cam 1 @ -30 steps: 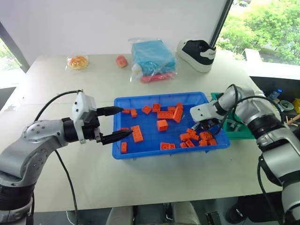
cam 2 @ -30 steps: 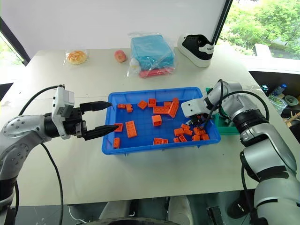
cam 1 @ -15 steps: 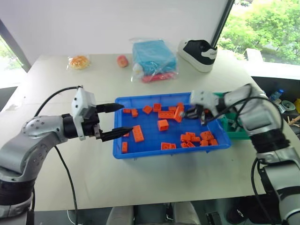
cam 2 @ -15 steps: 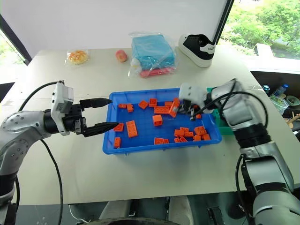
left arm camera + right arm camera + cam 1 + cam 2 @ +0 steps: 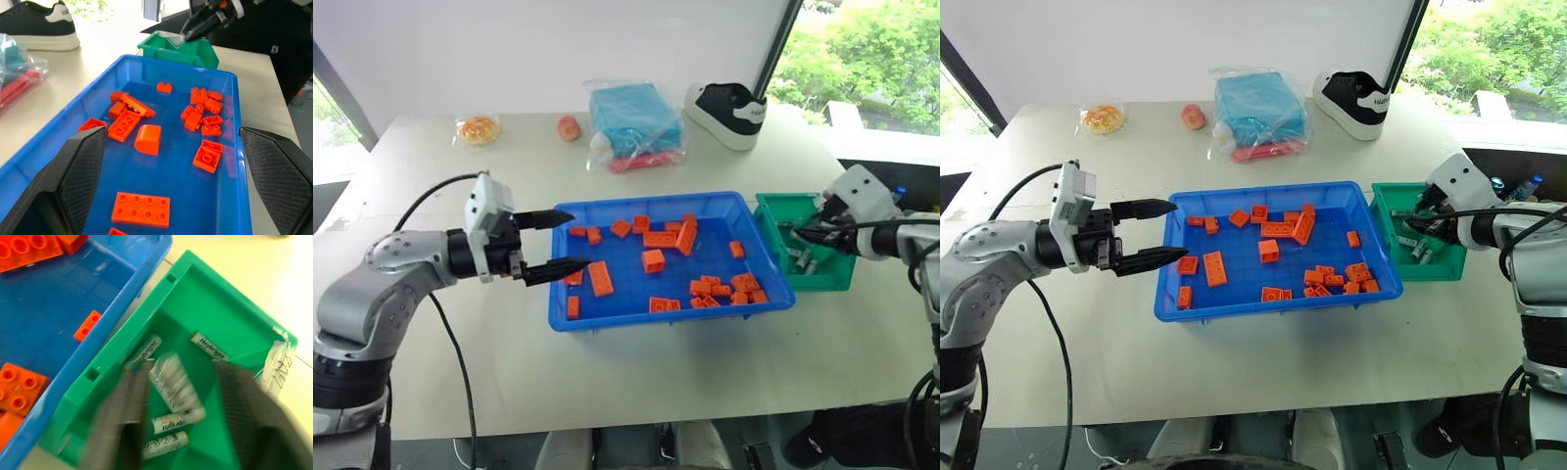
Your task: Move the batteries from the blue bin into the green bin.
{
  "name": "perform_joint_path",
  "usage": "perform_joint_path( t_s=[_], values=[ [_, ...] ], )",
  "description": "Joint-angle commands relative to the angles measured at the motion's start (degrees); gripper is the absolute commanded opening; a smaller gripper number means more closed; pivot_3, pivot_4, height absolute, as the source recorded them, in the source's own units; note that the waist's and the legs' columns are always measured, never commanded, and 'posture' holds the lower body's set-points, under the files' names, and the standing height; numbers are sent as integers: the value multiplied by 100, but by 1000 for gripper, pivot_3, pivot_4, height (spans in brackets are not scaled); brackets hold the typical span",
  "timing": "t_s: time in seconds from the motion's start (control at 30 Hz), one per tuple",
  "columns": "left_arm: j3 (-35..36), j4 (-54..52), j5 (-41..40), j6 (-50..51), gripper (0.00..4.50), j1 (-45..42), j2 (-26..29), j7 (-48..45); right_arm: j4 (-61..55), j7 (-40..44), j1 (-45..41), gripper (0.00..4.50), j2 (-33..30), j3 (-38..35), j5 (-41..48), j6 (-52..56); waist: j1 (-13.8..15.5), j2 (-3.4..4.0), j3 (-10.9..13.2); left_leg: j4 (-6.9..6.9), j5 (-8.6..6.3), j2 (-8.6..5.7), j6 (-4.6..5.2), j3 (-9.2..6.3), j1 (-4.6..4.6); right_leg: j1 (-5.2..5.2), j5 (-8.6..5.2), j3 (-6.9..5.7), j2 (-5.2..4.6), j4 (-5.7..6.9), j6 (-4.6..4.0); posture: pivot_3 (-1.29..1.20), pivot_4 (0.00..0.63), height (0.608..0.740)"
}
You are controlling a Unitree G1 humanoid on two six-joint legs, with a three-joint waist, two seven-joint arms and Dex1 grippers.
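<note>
- pale table (image 5: 636,362) carries everything
- blue bin (image 5: 570,316) mid-table, orange bricks inside
- green bin (image 5: 832,279) touching its right side
- far edge: black-white shoe (image 5: 729,113), bagged teal item (image 5: 631,122), small wrapped bun (image 5: 476,129), small orange-red object (image 5: 568,127)

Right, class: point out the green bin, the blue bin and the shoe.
green bin (image 5: 1449,268), right eye view, near wall.
blue bin (image 5: 1273,305), right eye view, front rim.
shoe (image 5: 1356,95), right eye view, black upper.
</note>
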Motion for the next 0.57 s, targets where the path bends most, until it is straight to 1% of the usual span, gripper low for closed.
perform_joint_path(
  t_s=[0.03, 0.07, 0.2, 0.27, 0.33, 0.4, 0.57],
  values=[
    [71, 12, 11, -52, 4500, -110, 49, -70, 125, -44, -94, 3572, -68, -520, 395, -522, 27, -2, 0, 1, 0, 0, 0, -1, 0, 2, 0, 0, 0, -1, 0, 0, 150, 725],
    [98, 14, -1, -46, 4500, -97, 71, -85, 154, 192, 52, 3572, -142, -701, 613, -746, 40, -2, 0, 2, 0, -1, 0, 0, -2, 2, 0, 0, 1, -3, 0, 0, 150, 725],
    [305, -58, -163, 83, 4500, 7, 197, -114, 166, 1554, 1097, 3572, -597, -1405, 1371, -1699, 120, -10, 1, 4, -2, -9, 4, -19, 0, 2, -5, -2, 1, -12, 4, 0, 150, 725],
    [418, -100, -281, 174, 4500, 72, 289, -157, 245, 2157, 1539, 3572, -789, -1688, 1713, -1985, 105, -9, 2, 5, -4, -10, 7, -15, -3, 20, -6, 1, -2, -15, 6, 0, 150, 725],
    [508, -115, -352, 241, 4500, 124, 382, -232, 370, 2565, 1767, 3572, -914, -1864, 2001, -2124, 57, -8, 3, 13, -5, -8, 7, -12, -3, 23, -6, 3, -4, -13, 7, 0, 150, 725],
    [550, -106, -364, 255, 4500, 153, 457, -276, 658, 2724, 1795, 3572, -961, -1906, 2108, -2405, 27, -1, 3, 13, -8, -4, 1, -11, 4, 24, -6, 3, -4, -12, 7, 0, 150, 725],
    [649, -59, -273, 203, 4500, 182, 626, -325, 1287, 2681, 1551, 3572, -1014, -1687, 2070, -2941, 26, 1, 5, 10, -16, 12, -12, -3, 7, 7, -7, 2, 0, -9, 5, 0, 150, 725]
  ],
)
